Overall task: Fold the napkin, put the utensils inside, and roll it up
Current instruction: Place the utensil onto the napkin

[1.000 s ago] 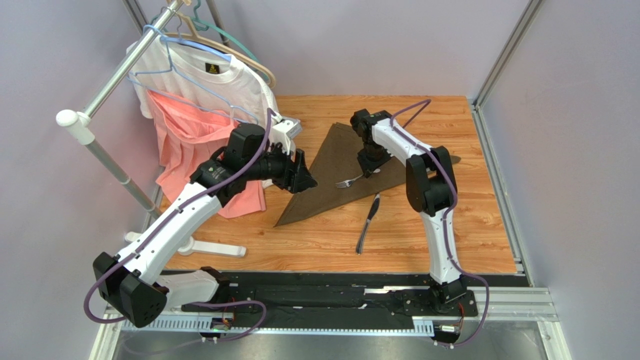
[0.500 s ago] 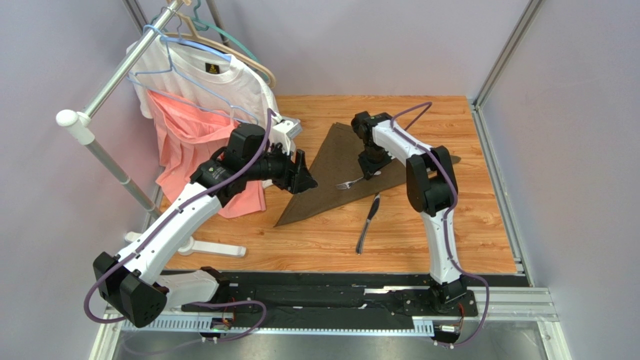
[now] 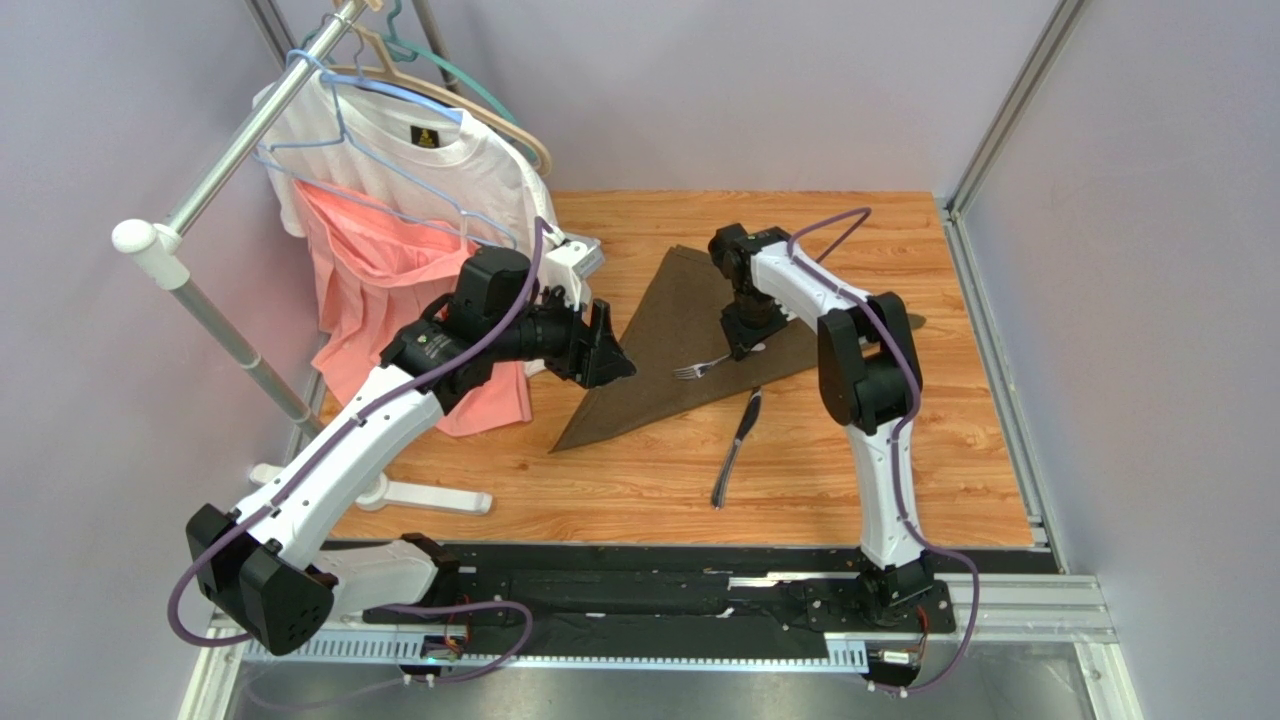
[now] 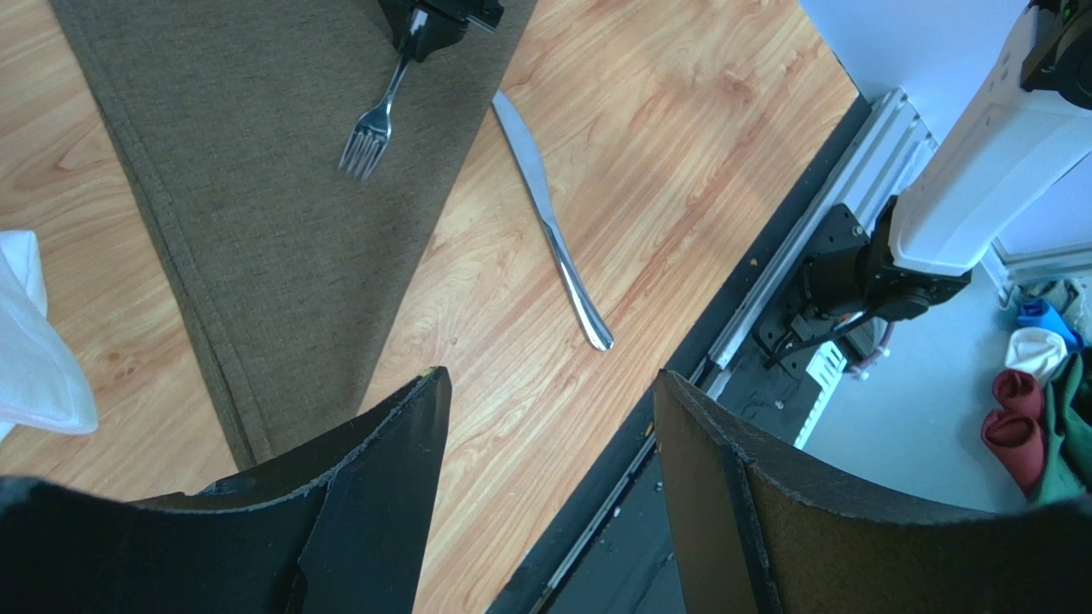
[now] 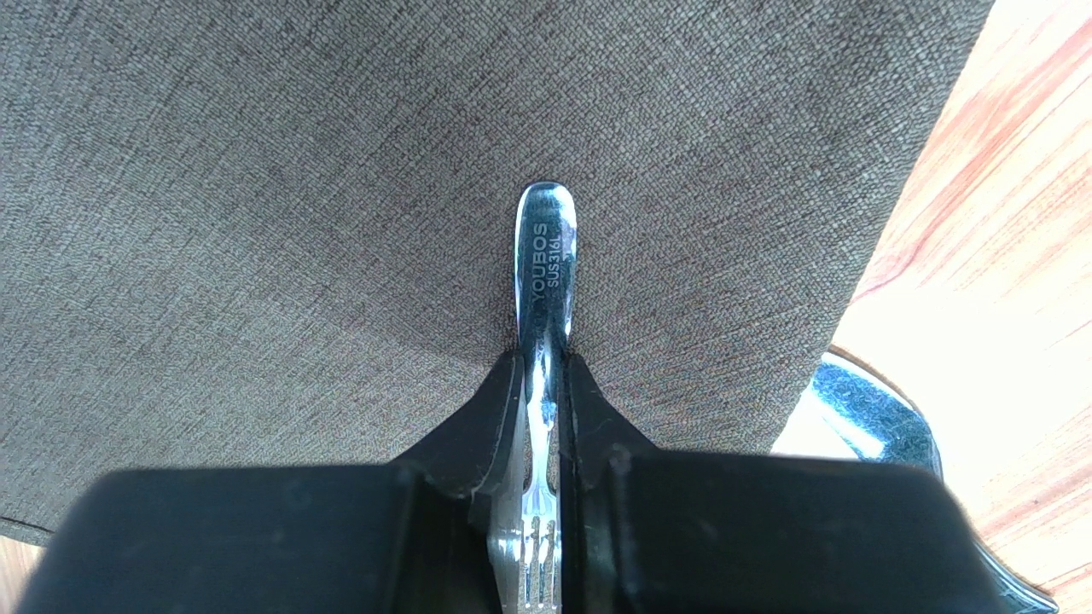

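Note:
The olive-brown napkin [image 3: 669,353] lies folded into a triangle on the wooden table; it also shows in the left wrist view [image 4: 256,192] and the right wrist view [image 5: 321,192]. My right gripper [image 3: 742,342] is shut on the silver fork [image 3: 696,365] by its handle [image 5: 546,269], holding it over the napkin, tines to the left [image 4: 365,138]. The silver knife [image 3: 735,446] lies on bare wood just off the napkin's front edge; it also shows in the left wrist view [image 4: 551,224]. My left gripper [image 3: 609,357] hovers open and empty above the napkin's left corner.
A clothes rack [image 3: 211,285] with a white T-shirt [image 3: 436,165] and a pink garment [image 3: 376,285] stands at the left, close behind my left arm. Pale lavender walls enclose the table. A black rail [image 3: 676,578] runs along the near edge.
My right gripper with the fork has shifted slightly to the right and nearer over the napkin. The left arm has not moved.

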### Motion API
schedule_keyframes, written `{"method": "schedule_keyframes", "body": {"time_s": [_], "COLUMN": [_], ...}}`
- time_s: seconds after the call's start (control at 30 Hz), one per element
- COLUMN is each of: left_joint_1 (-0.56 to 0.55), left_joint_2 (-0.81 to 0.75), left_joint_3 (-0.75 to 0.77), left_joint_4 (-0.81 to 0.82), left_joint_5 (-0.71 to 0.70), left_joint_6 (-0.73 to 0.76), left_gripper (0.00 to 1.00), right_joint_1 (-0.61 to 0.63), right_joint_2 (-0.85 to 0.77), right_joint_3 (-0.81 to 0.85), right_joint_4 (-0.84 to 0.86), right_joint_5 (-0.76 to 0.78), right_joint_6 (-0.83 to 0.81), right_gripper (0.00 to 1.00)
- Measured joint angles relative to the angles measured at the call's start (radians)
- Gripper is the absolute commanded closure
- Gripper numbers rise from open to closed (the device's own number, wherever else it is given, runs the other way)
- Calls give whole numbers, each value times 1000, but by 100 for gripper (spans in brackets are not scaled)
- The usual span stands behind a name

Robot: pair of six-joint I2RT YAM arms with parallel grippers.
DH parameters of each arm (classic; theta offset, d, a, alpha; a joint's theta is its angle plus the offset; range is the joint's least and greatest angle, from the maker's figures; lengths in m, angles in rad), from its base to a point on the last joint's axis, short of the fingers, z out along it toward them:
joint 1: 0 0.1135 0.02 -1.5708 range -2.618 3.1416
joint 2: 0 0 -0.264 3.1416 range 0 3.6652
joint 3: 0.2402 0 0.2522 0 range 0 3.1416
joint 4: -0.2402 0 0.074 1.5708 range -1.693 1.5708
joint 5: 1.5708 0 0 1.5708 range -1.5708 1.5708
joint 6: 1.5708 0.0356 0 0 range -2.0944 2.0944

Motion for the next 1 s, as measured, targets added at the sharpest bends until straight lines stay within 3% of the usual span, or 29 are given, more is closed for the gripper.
{"method": "schedule_keyframes", "body": {"time_s": [0.5, 0.6, 0.63, 1.0], "left_joint_1": [0, 0, 0, 0], "left_joint_2": [0, 0, 0, 0], "left_joint_3": [0, 0, 0, 0], "left_joint_4": [0, 0, 0, 0], "left_joint_5": [6, 6, 6, 6], "left_joint_6": [0, 0, 0, 0], "left_gripper": [31, 30, 30, 30], "right_joint_1": [-29, -31, -31, -34], "right_joint_2": [-12, -12, -12, -51], "right_joint_3": [-17, -18, -19, -82], "right_joint_4": [11, 13, 15, 49], "right_joint_5": [-13, -15, -15, -29], "right_joint_6": [-8, -14, -17, -39], "right_gripper": [93, 86, 77, 57]}}
